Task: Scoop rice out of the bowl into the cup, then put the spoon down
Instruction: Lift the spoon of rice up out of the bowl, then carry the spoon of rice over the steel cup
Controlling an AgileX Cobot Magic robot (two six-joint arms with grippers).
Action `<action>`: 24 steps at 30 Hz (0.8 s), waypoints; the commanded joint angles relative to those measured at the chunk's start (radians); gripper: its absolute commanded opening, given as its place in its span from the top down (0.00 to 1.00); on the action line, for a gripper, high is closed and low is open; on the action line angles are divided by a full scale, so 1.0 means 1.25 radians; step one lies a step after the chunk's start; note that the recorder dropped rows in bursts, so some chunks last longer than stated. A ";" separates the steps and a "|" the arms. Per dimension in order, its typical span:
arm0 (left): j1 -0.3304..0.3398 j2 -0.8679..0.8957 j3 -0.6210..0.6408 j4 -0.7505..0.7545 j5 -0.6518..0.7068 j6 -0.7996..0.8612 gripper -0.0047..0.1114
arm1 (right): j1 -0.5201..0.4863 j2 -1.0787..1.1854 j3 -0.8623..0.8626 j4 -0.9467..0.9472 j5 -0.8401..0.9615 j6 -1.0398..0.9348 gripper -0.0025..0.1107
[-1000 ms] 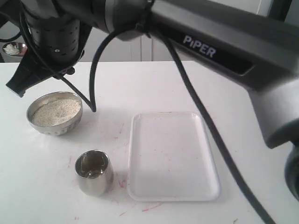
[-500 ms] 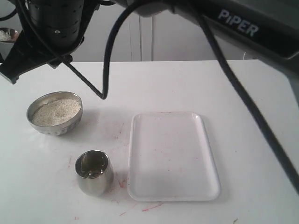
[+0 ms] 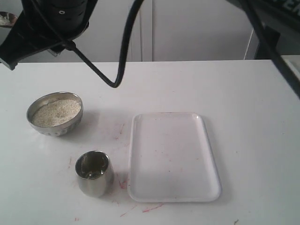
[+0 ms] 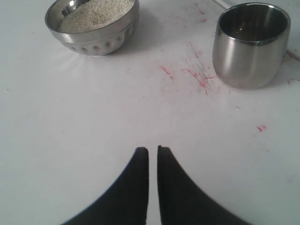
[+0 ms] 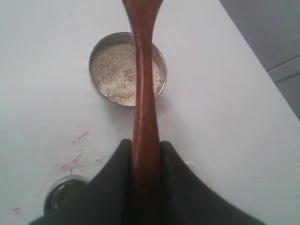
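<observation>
The steel bowl (image 3: 55,114) holds rice (image 3: 55,112) at the left of the table; it also shows in the left wrist view (image 4: 93,26) and the right wrist view (image 5: 126,72). The steel cup (image 3: 94,172) stands nearer the front, its inside dark (image 4: 251,44). My right gripper (image 5: 146,146) is shut on the wooden spoon's handle (image 5: 144,93), high over the bowl. The spoon's head (image 3: 5,19) sits at the exterior view's top left edge with something pale in it. My left gripper (image 4: 153,150) is shut and empty, low over bare table.
A white rectangular tray (image 3: 173,157) lies right of the cup and bowl. Red marks (image 4: 194,75) stain the table between the bowl and cup. The right arm's black cable (image 3: 119,70) hangs over the table's back left.
The right arm has risen and drawn back toward the upper left of the exterior view, lifting the spoon's head higher. Bowl, cup and tray have not moved.
</observation>
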State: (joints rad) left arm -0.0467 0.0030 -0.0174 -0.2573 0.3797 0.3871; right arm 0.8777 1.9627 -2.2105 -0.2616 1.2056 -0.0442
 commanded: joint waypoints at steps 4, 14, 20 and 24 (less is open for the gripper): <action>-0.004 -0.002 0.004 -0.009 0.002 0.001 0.84 | -0.010 -0.047 0.074 0.015 -0.071 -0.004 0.98; -0.004 -0.002 0.004 -0.009 0.002 0.001 0.84 | -0.010 -0.157 0.279 0.018 -0.222 0.002 0.98; -0.004 -0.002 0.004 -0.009 0.002 0.001 0.84 | -0.010 -0.220 0.404 0.003 -0.267 -0.004 0.98; -0.004 -0.002 0.004 -0.009 0.002 0.001 0.84 | -0.010 -0.250 0.486 -0.020 -0.283 -0.004 0.98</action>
State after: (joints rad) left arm -0.0467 0.0030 -0.0174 -0.2573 0.3797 0.3871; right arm 0.8777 1.6842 -1.6661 -0.2637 0.8822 -0.0442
